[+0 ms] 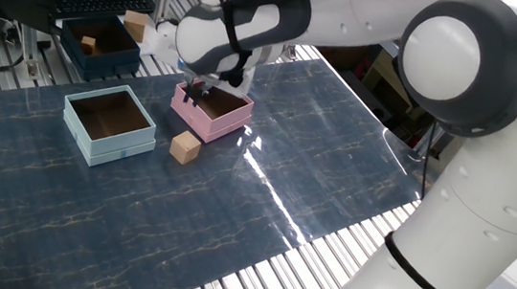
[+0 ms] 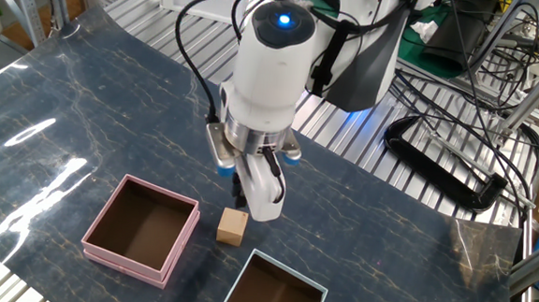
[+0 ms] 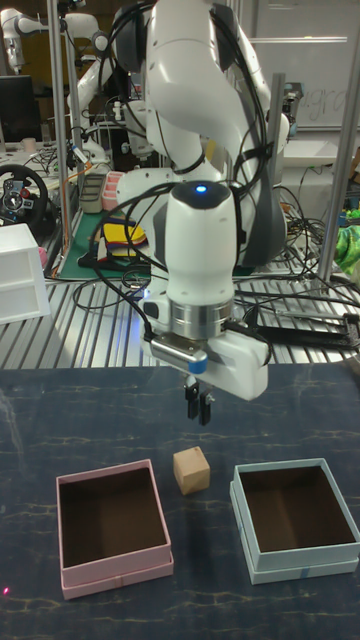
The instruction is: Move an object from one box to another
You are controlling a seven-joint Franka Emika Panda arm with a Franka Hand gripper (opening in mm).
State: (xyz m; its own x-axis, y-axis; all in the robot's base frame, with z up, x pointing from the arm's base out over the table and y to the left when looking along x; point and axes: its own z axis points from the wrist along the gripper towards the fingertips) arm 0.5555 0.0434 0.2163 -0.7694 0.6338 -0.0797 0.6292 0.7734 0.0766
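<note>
The small tan wooden cube (image 1: 185, 146) (image 2: 232, 226) (image 3: 192, 469) rests on the table mat between the two boxes, inside neither. The pink box (image 1: 212, 108) (image 2: 143, 229) (image 3: 112, 533) shows only its brown floor. The light blue box (image 1: 108, 125) (image 2: 275, 292) (image 3: 295, 520) is likewise without contents. My gripper (image 1: 197, 88) (image 2: 239, 200) (image 3: 200, 408) hangs well above the mat just behind the cube, fingers pointing down and close together, holding nothing.
A dark navy box (image 1: 100, 48) with a small wooden block (image 1: 88, 44) inside stands at the back, off the mat, and another block (image 1: 134, 25) sits by it. Cables (image 2: 456, 172) and metal slats lie beyond the mat's edge.
</note>
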